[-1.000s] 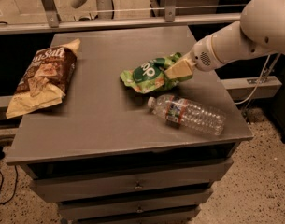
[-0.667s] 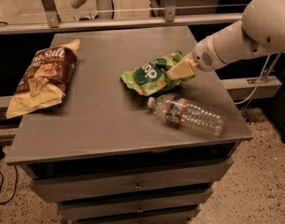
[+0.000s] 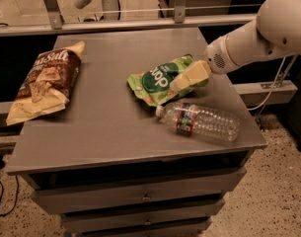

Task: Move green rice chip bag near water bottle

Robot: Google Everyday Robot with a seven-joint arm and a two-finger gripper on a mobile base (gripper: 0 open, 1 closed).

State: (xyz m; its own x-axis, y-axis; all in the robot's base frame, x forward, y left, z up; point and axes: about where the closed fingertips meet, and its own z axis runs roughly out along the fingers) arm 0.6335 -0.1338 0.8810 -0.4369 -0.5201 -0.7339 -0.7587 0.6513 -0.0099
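Tabletop: grey, flat, on top of a cabinet with drawer fronts below its front edge.

Green rice chip bag: right of centre, nearer the right edge than the left and about midway between the back and front edges. It is crumpled, with the dark green circle and white letters facing up. Its long axis runs from the lower left up toward the right edge.

End effector: comes in from beyond the right edge on a white arm, pointing down and left. Its cream-coloured fingers lie over the right end of the green rice chip bag and are wide open, so it is not holding the bag. The left part of the bag rests on the tabletop.

Water bottle: lies on its side toward the front right corner, just in front of the green rice chip bag. The white cap points left and sits just beside the bag's lower front edge. I cannot tell whether cap and bag touch. The red-and-blue label band is near the cap end, and the clear ribbed body runs toward the right edge.

Brown-and-yellow chip bag: lies flat along the left edge, well apart from the other two items.
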